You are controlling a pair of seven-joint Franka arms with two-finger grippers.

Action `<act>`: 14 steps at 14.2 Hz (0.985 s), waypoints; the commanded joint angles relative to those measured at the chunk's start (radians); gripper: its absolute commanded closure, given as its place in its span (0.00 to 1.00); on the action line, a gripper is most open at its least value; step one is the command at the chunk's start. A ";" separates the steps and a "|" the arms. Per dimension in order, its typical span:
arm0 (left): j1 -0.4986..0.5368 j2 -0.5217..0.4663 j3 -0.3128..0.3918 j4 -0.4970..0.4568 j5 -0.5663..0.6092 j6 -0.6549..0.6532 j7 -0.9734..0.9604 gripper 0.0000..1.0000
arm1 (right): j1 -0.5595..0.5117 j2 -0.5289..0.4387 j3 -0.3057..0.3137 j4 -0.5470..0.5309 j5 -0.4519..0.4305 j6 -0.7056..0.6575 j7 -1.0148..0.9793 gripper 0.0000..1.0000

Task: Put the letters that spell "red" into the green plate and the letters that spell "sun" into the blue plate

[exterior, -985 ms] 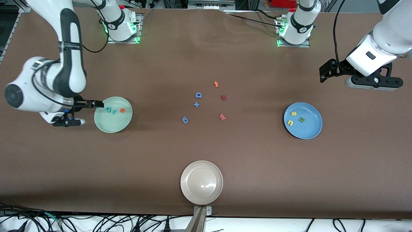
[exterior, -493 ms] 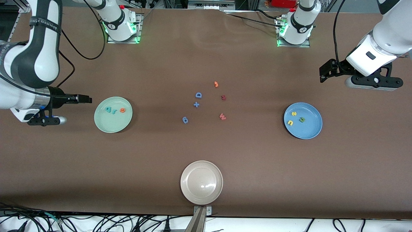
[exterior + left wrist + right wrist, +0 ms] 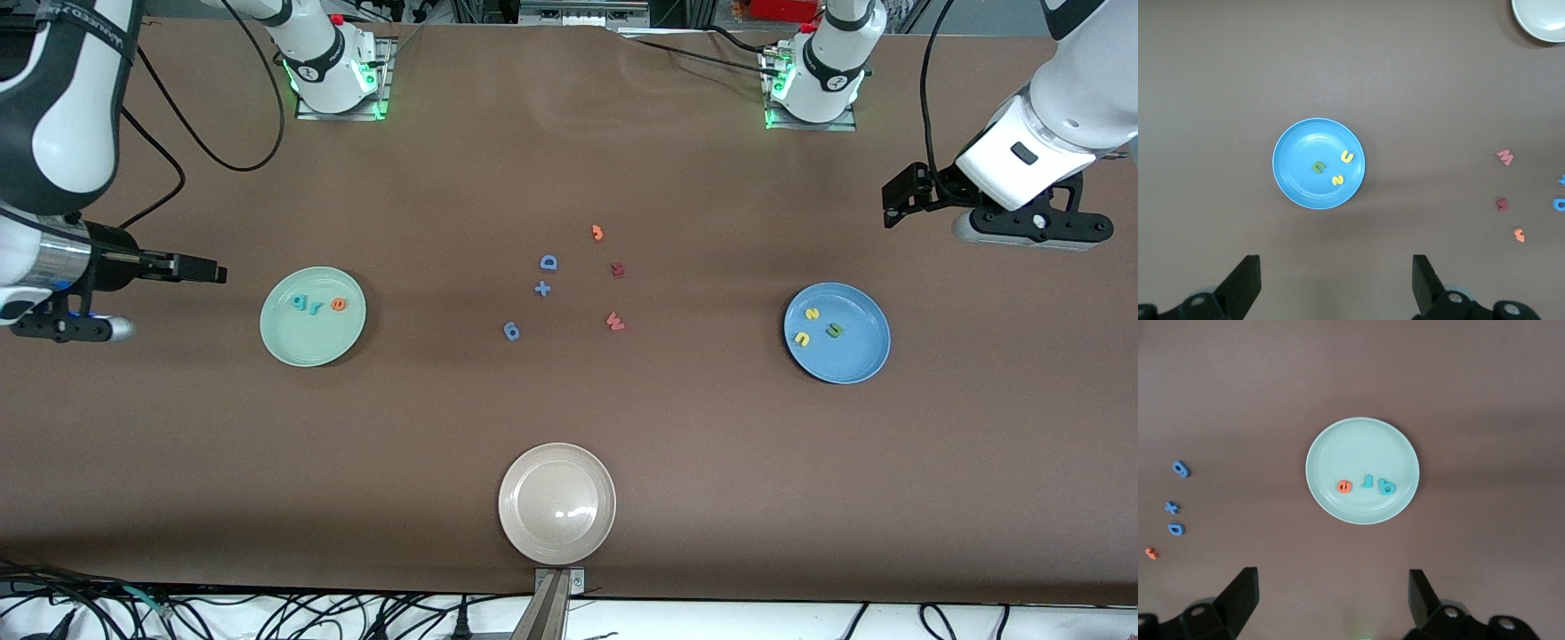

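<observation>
The green plate (image 3: 307, 342) holds a teal "d" (image 3: 298, 302), a teal "r" (image 3: 314, 307) and an orange "e" (image 3: 338, 304). My right gripper (image 3: 212, 269) hangs open and empty over bare table beside this plate, toward the right arm's end. Its wrist view shows the green plate (image 3: 1358, 447) with the "e" (image 3: 1345, 485), "r" (image 3: 1367, 481) and "d" (image 3: 1386, 486). The blue plate (image 3: 853, 356) holds a yellow "s" (image 3: 811, 314), a yellow "u" (image 3: 802, 339) and an olive "n" (image 3: 833, 330). My left gripper (image 3: 900, 203) waits open over bare table beside it.
A beige-white plate (image 3: 556, 503) sits near the front edge. Mid-table lie a blue "D" (image 3: 548, 262), a blue plus (image 3: 542, 288), a blue "d"-like letter (image 3: 511, 331), an orange hooked piece (image 3: 597, 233) and two red letters (image 3: 618, 268), (image 3: 614, 321).
My right gripper has drawn back from the green plate's rim toward the right arm's end of the table. The teal "d" stays on the plate. The left arm has not moved.
</observation>
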 commanded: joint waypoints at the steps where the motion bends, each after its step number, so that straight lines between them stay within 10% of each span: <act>1: -0.004 0.014 0.000 0.032 0.017 -0.023 0.007 0.00 | -0.030 0.025 0.014 0.088 0.009 -0.033 0.064 0.01; 14: -0.004 0.014 0.000 0.032 0.017 -0.023 0.007 0.00 | -0.668 -0.103 0.921 0.153 -0.401 -0.039 0.219 0.01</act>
